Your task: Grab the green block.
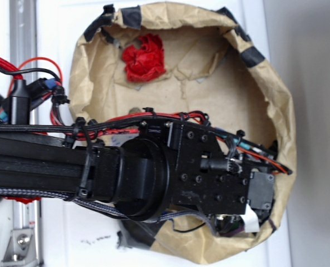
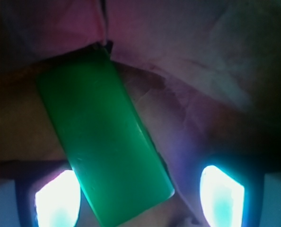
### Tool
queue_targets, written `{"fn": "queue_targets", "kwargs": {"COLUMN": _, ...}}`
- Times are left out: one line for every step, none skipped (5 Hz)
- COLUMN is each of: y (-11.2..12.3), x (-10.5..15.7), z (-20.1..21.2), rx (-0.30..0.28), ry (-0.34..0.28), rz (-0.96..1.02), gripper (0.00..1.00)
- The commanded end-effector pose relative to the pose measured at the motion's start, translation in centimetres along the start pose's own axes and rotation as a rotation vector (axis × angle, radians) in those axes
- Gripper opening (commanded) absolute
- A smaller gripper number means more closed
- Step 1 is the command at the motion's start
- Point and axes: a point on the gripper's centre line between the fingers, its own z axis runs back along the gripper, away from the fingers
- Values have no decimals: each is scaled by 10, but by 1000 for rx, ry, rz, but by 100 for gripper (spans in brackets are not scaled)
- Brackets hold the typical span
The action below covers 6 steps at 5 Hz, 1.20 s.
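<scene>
Looking through the wrist camera, I see two glowing fingertips at the near edge of the frame, one at left and one at right, washed out to bright white-blue. They stand well apart, so the gripper is wide open and has hold of nothing. The green block lies flat between them, closer to the left finger, its near end reaching down past the fingertips. It is turned at a slant, its long side running from near right to far left. Whether the left finger touches it I cannot tell; the glare hides the edge. Under the block is creased brown paper, dim and tinted pink in this light.

In the exterior view the black arm comes in from the left and covers the near half of a paper-lined bowl, whose rim is patched with black tape. The block is hidden under the arm there. At the far left of the bowl sits a crumpled red cloth, well apart from the arm. Red and black cables run along the arm at left.
</scene>
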Motion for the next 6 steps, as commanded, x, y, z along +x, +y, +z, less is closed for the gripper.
{"fn": "queue_targets", "kwargs": {"y": -22, "x": 5, "z": -2, "rx": -14, "ry": 49, "rz": -21, "gripper": 0}}
{"fn": "queue_targets", "kwargs": {"y": -31, "x": -4, "z": -4, "rx": -39, "ry": 104, "rz": -29, "gripper": 0}}
{"fn": "queue_targets", "kwargs": {"y": -5, "x": -21, "z": 45, "rx": -74, "ry": 91, "rz": 70, "gripper": 0}}
{"fn": "queue_targets", "kwargs": {"y": 15, "x": -35, "z": 75, "rx": -117, "ry": 148, "rz": 199, "gripper": 0}}
{"fn": "queue_targets", "kwargs": {"y": 28, "x": -49, "z": 75, "rx": -133, "ry": 244, "rz": 364, "gripper": 0}}
{"fn": "queue_targets", "kwargs": {"y": 38, "x": -56, "z": 70, "rx": -174, "ry": 293, "rz": 616, "gripper": 0}}
